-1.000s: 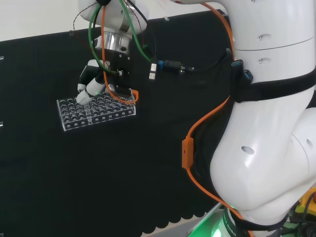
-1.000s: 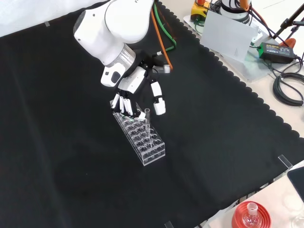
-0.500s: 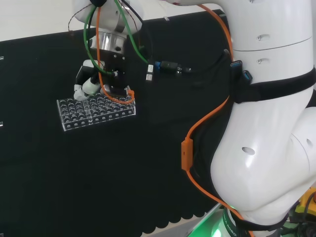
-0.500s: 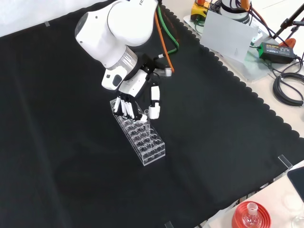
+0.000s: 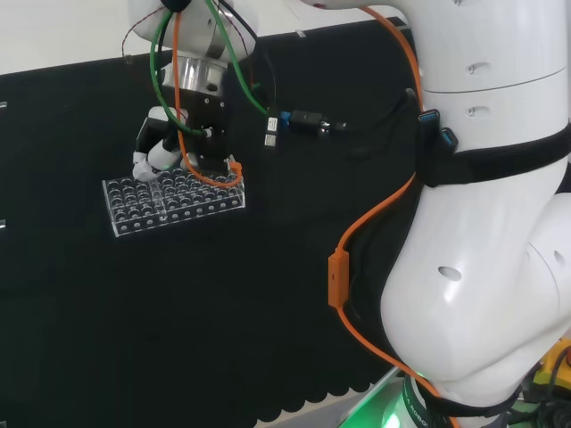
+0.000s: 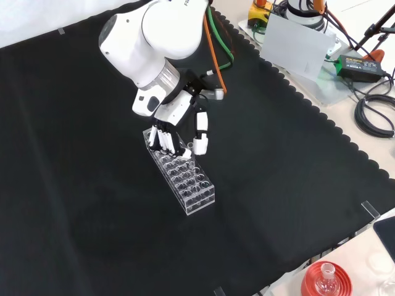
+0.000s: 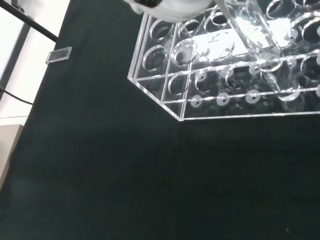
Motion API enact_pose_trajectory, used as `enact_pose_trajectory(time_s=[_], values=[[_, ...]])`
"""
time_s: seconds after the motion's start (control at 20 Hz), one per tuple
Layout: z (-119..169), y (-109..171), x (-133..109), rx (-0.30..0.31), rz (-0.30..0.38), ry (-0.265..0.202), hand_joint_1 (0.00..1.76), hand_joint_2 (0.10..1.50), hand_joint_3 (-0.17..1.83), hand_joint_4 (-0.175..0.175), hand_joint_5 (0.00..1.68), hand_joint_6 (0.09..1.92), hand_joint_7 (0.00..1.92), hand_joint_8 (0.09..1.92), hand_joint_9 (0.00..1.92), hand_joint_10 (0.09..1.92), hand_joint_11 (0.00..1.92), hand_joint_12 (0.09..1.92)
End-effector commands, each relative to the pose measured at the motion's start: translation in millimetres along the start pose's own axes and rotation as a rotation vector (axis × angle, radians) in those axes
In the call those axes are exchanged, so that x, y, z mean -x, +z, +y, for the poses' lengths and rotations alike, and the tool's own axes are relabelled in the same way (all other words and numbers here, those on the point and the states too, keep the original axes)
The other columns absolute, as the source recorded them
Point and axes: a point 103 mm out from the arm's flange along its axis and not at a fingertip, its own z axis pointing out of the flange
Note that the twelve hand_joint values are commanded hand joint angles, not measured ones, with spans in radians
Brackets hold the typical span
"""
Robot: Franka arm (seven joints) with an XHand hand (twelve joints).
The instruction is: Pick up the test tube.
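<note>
Front view first: the clear rack sits near the middle of the black cloth, with wide bare cloth on every side and the scalloped edge well off to the right. The hand hangs over the rack's far end, fingers curled down at the top row and the thumb reaching in from the right. Between them, just at the thumb tip, a sliver of the test tube shows, pinched and upright in the rack, its lower end among the holes near the middle. The near holes of the rack look bare, though clear glass is hard to judge. A red ribbed stand with a flask on it waits at the lower right, off the cloth.

Head view now: the hand is over the middle of the rack's far long edge, open cloth in front.

Wrist view: the rack's corner looms large, its round holes plain, and the tube's clear wall slants across the rows.
</note>
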Motion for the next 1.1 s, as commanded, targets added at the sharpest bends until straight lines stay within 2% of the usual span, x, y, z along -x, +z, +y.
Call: enact_pose_trajectory(time_s=[0.05,0.2,1.1], values=[[-3.0,-4.1,2.1,0.025,-0.01,0.013,1.27,1.02,0.04,-0.17,1.12,0.77,1.18,0.72,0.93,0.63,0.4,1.45],[-3.9,-5.7,1.2,0.044,-0.016,0.02,1.29,1.02,0.03,-0.175,1.14,0.74,1.19,0.71,0.96,0.61,0.42,1.43],[-4.5,-12.6,-4.8,0.042,-0.041,-0.014,1.3,1.0,0.02,-0.175,1.2,0.63,1.25,0.6,1.04,0.57,0.48,1.39]])
